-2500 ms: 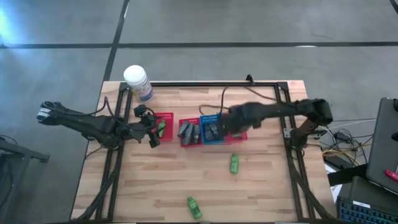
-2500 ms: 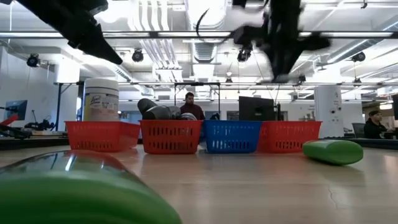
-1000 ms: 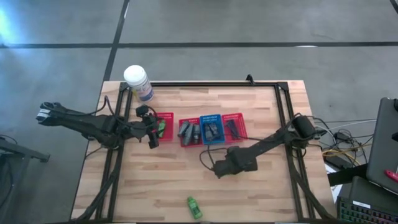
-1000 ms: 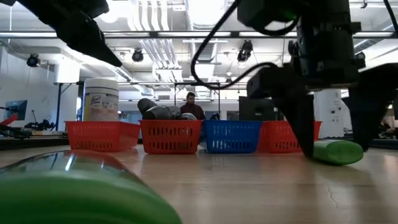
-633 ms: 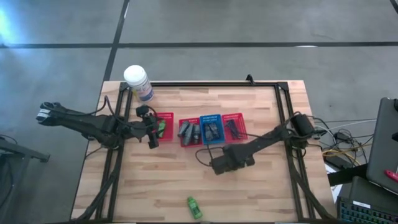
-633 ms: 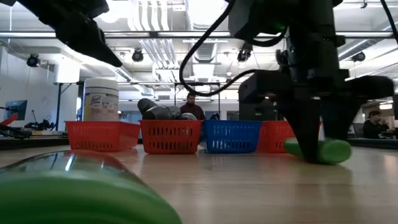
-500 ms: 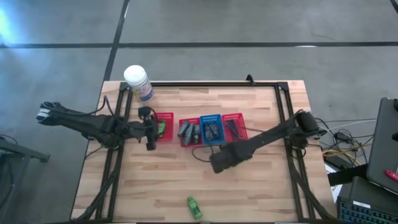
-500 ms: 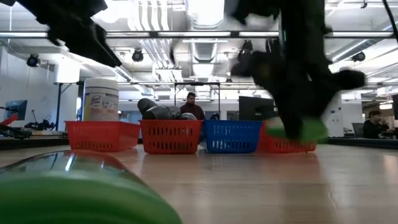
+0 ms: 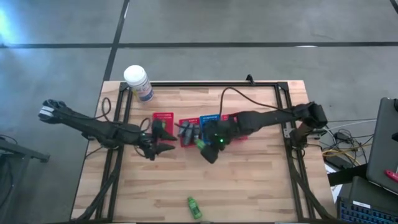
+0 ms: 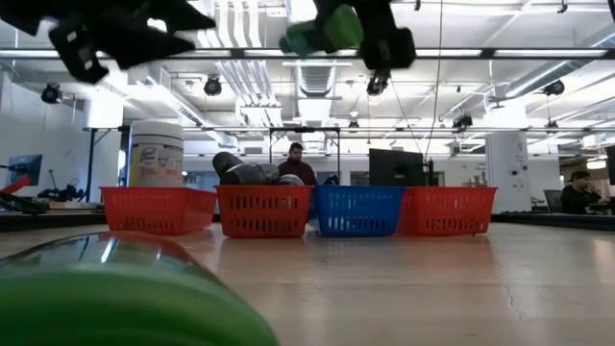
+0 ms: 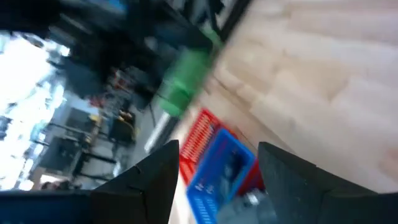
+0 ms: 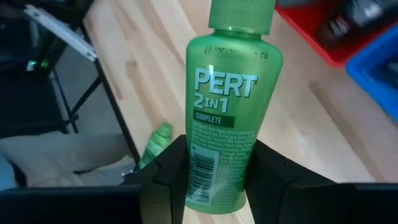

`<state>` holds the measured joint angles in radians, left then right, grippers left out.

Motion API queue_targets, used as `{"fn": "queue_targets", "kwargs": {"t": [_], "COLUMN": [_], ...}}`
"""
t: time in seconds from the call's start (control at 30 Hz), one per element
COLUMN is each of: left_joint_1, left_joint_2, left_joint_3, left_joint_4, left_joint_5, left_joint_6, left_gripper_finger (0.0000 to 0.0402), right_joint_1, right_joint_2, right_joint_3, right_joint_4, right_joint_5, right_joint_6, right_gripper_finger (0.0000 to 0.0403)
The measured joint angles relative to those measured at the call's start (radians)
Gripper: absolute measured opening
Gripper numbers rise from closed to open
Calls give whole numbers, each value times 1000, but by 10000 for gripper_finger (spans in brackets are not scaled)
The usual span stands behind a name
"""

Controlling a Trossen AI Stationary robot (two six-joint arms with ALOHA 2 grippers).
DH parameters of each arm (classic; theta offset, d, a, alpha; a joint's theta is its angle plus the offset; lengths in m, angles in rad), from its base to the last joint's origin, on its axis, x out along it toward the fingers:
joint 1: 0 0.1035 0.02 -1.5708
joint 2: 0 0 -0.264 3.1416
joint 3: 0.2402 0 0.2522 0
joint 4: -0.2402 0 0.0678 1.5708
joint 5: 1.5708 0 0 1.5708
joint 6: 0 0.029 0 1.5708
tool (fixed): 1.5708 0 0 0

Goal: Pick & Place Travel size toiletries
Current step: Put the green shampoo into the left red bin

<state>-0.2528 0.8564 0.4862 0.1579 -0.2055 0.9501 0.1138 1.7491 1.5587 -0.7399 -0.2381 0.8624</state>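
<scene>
High view: pale wooden plank tabletop (image 9: 261, 186) with a black frame, on a grey concrete floor. A row of slotted plastic baskets, red (image 9: 163, 120), red, blue (image 9: 210, 119), red, sits mid-table; grey rounded tubes (image 9: 188, 130) lie in the second. A big white-lidded jar (image 9: 137, 83) stands at the far left corner. The right claw (image 9: 208, 145) hangs in front of the middle baskets, pinching a bright green plastic bottle (image 9: 201, 144). The left claw (image 9: 163, 142), fingers spread, is in front of the leftmost red basket. A second green bottle (image 9: 194, 207) lies near the front edge.

Low view: industrial room with ceiling ducts and strip lights; a person (image 10: 294, 163) sits behind the baskets. The held bottle (image 10: 323, 31) is high above them.

Left wrist view: blurred; both fingers well apart.

Right wrist view: the smooth bottle (image 12: 230, 106), ribbed cap, reads "PERT 2IN1 COMPLETE", with a barcode label between the fingers.
</scene>
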Motion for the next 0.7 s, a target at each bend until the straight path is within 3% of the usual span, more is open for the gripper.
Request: {"fn": "queue_targets", "kwargs": {"t": [0.23,0.4,0.7], "left_joint_1": [42,60,75], "left_joint_2": [140,284,421], "left_joint_3": [65,153,228], "left_joint_4": [154,136,216], "left_joint_5": [49,63,146], "left_joint_6": [46,55,95], "left_gripper_finger": [223,223,223], "right_joint_1": [-11,-9,11], "right_joint_2": [44,49,45], "right_joint_3": [54,59,58], "right_joint_4": [-70,-66,-69], "right_joint_5": [-72,-96,-112], "right_joint_6": [-60,-59,-73], "right_gripper_finger": [117,118,122]}}
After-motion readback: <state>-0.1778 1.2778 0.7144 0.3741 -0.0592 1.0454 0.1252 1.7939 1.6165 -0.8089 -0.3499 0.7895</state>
